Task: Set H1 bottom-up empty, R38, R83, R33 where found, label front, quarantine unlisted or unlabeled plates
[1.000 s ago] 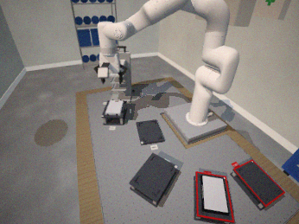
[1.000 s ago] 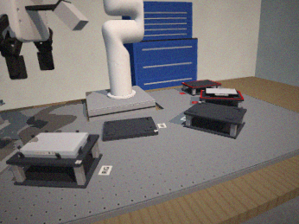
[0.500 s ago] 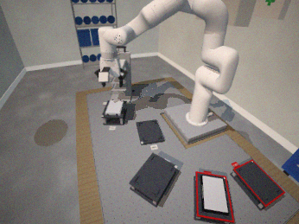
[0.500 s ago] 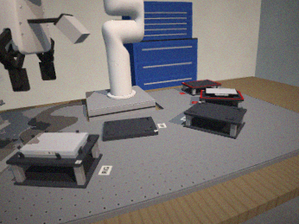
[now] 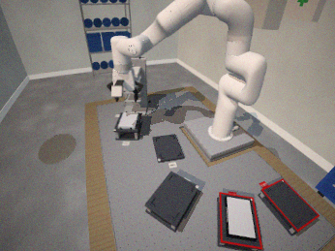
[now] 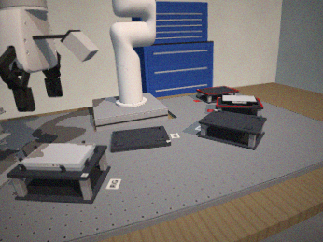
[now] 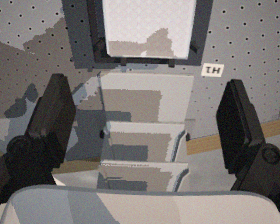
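The gripper (image 7: 144, 128) hangs in front of the plate hotel (image 7: 146, 141) with its fingers spread wide — nothing is held between them. A white plate (image 6: 58, 156) lies flat on the raised nest (image 6: 91, 166) in front of the hotel. Another white plate (image 5: 240, 217) sits in a red-edged nest (image 5: 221, 219) — the red-edged nest (image 5: 290, 204) beside it shows only its dark surface.
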Robot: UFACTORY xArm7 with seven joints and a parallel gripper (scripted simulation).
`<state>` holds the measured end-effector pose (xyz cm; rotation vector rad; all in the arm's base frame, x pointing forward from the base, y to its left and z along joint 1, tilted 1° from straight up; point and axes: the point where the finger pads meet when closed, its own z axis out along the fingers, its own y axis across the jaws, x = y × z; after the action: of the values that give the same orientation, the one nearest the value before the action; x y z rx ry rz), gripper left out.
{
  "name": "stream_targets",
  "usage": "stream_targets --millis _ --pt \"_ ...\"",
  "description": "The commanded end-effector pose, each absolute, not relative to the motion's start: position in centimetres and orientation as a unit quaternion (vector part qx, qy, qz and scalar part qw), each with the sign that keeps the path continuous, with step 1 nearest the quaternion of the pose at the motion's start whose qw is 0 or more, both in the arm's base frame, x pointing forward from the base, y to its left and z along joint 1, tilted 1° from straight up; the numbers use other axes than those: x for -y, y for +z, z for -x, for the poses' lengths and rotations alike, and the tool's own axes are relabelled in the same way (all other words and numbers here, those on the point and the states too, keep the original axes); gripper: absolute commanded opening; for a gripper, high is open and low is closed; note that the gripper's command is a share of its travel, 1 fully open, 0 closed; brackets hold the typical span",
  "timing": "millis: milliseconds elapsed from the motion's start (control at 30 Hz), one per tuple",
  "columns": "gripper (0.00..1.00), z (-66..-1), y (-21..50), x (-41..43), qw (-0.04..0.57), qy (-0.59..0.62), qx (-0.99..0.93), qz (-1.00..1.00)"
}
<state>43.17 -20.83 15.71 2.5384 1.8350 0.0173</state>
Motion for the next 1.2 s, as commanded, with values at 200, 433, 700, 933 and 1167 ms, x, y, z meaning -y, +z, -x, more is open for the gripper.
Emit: stream_targets --millis 200,433,700,933,1167 --pt "1.00 -43.3 14.3 20.9 0.006 0.007 -0.586 -0.810" --pt "1.00 -43.3 13.4 20.9 0.006 0.007 -0.586 -0.810" --pt "1.00 -43.4 12.1 20.9 0.006 0.007 -0.586 -0.810" --pt "1.00 -43.4 10.9 20.9 0.006 0.007 -0.586 -0.810" --pt "1.00 -43.4 10.9 20.9 0.006 0.007 -0.586 -0.810"
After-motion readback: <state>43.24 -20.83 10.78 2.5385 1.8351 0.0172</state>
